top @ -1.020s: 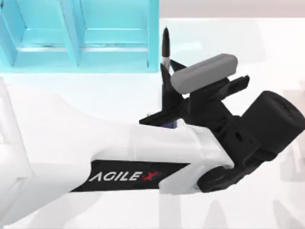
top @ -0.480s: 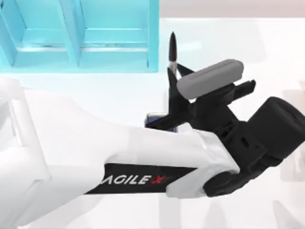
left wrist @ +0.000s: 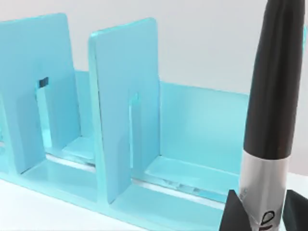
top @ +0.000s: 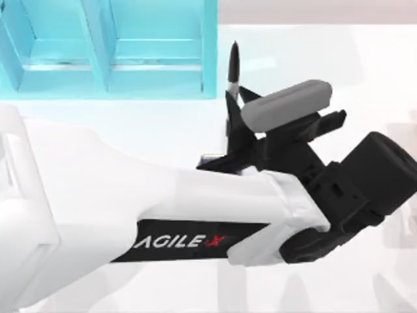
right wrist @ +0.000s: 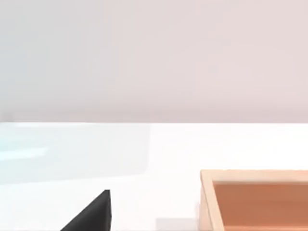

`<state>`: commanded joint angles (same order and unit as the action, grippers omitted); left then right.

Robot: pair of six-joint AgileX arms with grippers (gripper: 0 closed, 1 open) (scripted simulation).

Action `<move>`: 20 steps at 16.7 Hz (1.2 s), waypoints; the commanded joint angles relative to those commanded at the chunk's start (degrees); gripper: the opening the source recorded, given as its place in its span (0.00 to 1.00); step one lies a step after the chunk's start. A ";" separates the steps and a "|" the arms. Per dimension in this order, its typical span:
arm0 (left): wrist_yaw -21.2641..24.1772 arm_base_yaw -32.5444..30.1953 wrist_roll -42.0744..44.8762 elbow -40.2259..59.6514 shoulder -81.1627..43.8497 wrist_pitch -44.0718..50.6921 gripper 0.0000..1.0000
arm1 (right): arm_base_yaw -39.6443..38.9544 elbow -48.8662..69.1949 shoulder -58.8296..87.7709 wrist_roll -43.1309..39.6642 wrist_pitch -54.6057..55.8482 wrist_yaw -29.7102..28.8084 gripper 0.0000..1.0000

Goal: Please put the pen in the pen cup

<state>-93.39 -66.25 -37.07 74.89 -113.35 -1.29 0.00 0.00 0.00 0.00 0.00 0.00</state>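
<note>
The left arm (top: 130, 215) reaches across the near part of the white desk (top: 339, 59) in the top view, its white forearm filling the foreground. Past it, the left gripper (top: 233, 124) has its dark fingers (left wrist: 231, 214) clamped on the pen (top: 234, 65), one on each side of the silver band. The pen stands upright, its black tapered end pointing up above the fingers. Just beneath the gripper, a sliver of the blue pen cup (top: 207, 158) peeks out at the edge of the forearm, so the pen is held over the cup and the gripper and forearm mostly hide it. Farther back, the turquoise shelf unit (top: 111, 45) stands on the left side of the desk, its dividers open toward the arm. The right wrist view shows a black finger tip (right wrist: 94, 214) of the right gripper near a wooden box (right wrist: 255, 199); whether those fingers are apart or together I cannot tell
</note>
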 joint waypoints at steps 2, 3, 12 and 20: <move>0.00 0.00 0.00 0.00 0.00 0.00 0.00 | 0.00 0.00 0.00 0.00 0.00 0.00 1.00; 0.00 0.00 0.00 0.00 0.00 0.00 0.08 | 0.00 0.00 0.00 0.00 0.00 0.00 1.00; 0.00 0.00 0.00 0.00 0.00 0.00 0.75 | 0.00 0.00 0.00 0.00 0.00 0.00 1.00; 0.00 0.00 0.00 0.00 0.00 0.00 1.00 | 0.00 0.00 0.00 0.00 0.00 0.00 1.00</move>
<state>-93.39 -66.25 -37.07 74.89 -113.35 -1.29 0.00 0.00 0.00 0.00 0.00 0.00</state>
